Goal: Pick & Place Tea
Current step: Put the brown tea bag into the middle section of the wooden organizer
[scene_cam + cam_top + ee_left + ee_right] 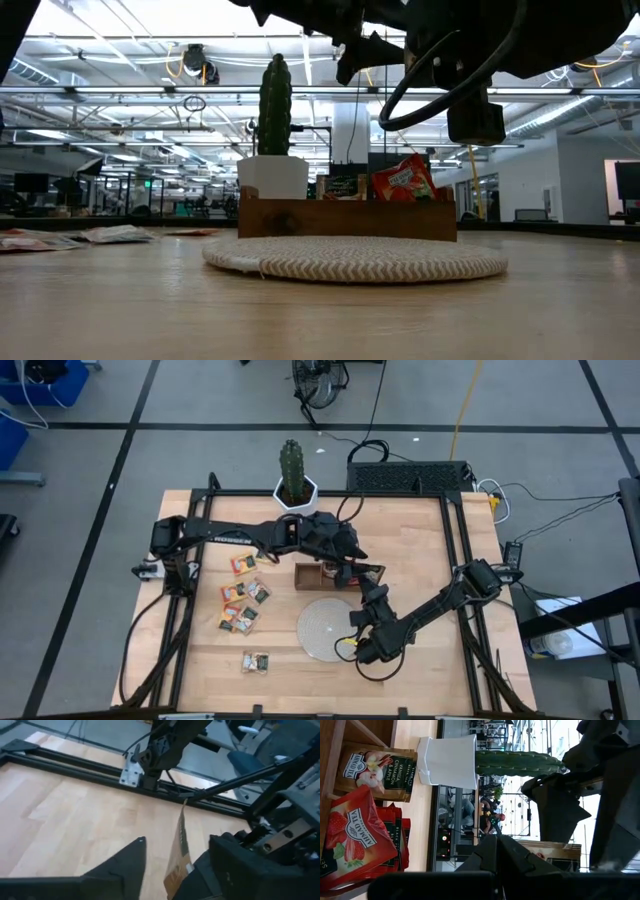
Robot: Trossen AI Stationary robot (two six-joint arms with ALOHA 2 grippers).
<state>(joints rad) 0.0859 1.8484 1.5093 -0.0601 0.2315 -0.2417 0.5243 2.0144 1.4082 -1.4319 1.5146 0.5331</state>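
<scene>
Closing on a brown sachet [177,851], edge-on between the left gripper [345,565] fingers, just over the wooden tray [306,577]. Already standing in that tray: red sachets [352,837] and a green one [380,770]. Still lying on the worktop [420,540], well to the left of those fingers: several loose sachets [245,603]. Hovering beside the woven disc [320,628], right gripper [352,647] fingers closed, holding the same sachet.

The wooden tray [322,576] is partly hidden under the left arm in the high view; its compartments cannot be counted; loose tea sachets [243,606] are too small to read; the right gripper's [366,648] fingertips cannot be made out.
</scene>
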